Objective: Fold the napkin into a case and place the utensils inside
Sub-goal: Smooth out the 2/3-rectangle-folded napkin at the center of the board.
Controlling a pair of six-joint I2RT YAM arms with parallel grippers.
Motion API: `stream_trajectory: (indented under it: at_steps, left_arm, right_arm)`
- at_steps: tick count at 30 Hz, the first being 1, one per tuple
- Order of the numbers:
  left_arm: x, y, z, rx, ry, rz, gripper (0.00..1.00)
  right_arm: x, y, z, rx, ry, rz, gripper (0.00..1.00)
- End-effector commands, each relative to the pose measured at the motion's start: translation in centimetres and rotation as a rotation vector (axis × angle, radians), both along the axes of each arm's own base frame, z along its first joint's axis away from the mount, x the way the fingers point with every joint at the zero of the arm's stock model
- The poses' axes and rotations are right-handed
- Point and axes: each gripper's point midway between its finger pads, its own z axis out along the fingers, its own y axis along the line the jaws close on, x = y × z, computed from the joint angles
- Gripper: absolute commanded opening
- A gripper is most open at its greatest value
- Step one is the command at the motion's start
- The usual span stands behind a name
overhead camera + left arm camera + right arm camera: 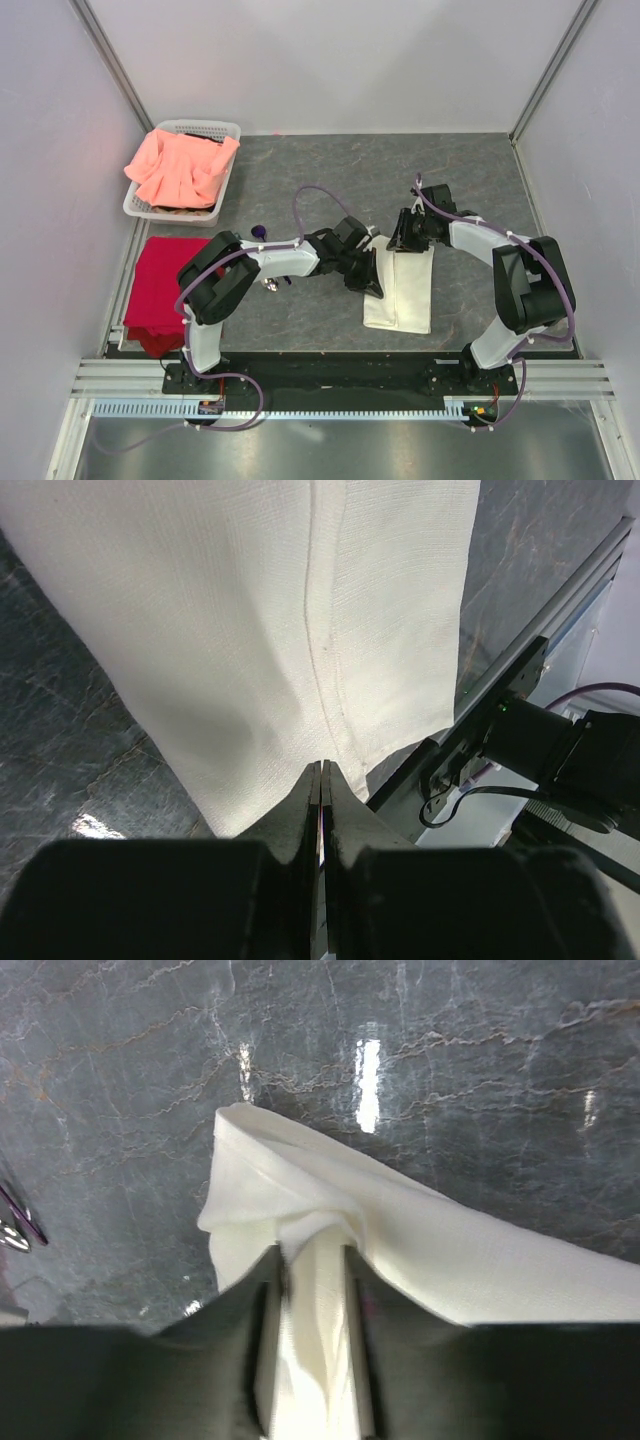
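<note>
Left fingers (298, 815) clenched on the napkin (402, 290) edge, right fingers (240, 1310) opening around a raised fold; I'd keep edges aligned, cloth taut

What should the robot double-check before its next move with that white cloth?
1. Right gripper has the napkin: not ok, cloth lies loose between its opening fingers.
2. Left gripper shut at the napkin's edge: ok.
3. Left gripper actually pinching cloth: cannot tell.
4. Napkin folded into a narrow strip: ok.
5. Pocket open for filling: cannot tell.
6. Utensils inside: not ok; the purple-headed utensil lies outside, to the left.
</note>
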Motion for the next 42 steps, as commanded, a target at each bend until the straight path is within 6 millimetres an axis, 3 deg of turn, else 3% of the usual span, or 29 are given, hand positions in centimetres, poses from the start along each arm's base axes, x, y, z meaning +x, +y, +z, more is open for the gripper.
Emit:
stream_trajectory:
  at_steps: [1,3,7,12,13,16,21,28,32,36,42]
  left_arm:
    - [-0.6,-0.6,1.1,-0.058,0.009,-0.013,0.06]
    - [-1.4,-0.7,0.5,-0.065,0.026,-0.015,0.06]
    - [-2.5,-1.3,0.1,-0.062,0.042,-0.028,0.05]
    - [-3.3,-1.7,-0.1,-0.057,0.037,-0.039,0.04]
    - [-3.4,-1.8,-0.1,-0.057,0.037,-0.043,0.04]
    - [-3.9,-1.8,-0.9,-0.042,0.053,-0.047,0.04]
    - [-4.8,-1.7,-2.3,-0.026,0.073,-0.05,0.03]
    - [-6.1,-1.2,-3.4,0.001,0.091,-0.042,0.02]
    - [-7.0,-1.1,-3.4,0.021,0.076,-0.066,0.02]
    - [-7.3,-2.2,-0.7,-0.037,0.025,-0.117,0.02]
    - [-6.2,-2.4,3.2,-0.093,-0.006,-0.098,0.11]
  right_arm:
    - [0.8,-1.0,0.6,-0.028,-0.039,-0.017,0.46]
    - [1.0,-0.9,0.7,-0.018,-0.038,-0.016,0.55]
    - [1.4,-0.5,0.9,0.008,-0.037,-0.016,0.53]
    - [1.6,-0.4,1.2,0.022,-0.043,-0.023,0.38]
    - [1.6,-0.5,1.0,0.02,-0.039,-0.025,0.3]
    - [1.7,-0.7,0.7,0.012,-0.033,-0.034,0.17]
    - [1.8,-2.2,-0.3,-0.059,-0.036,-0.058,0.17]
    - [1.6,-4.2,-2.5,-0.171,-0.021,-0.063,0.21]
    - [1.4,-3.9,-2.6,-0.151,-0.025,-0.045,0.29]
    - [1.5,-3.4,-1.4,-0.122,-0.047,-0.036,0.37]
    - [1.0,-3.2,0.8,-0.104,-0.062,-0.035,0.55]
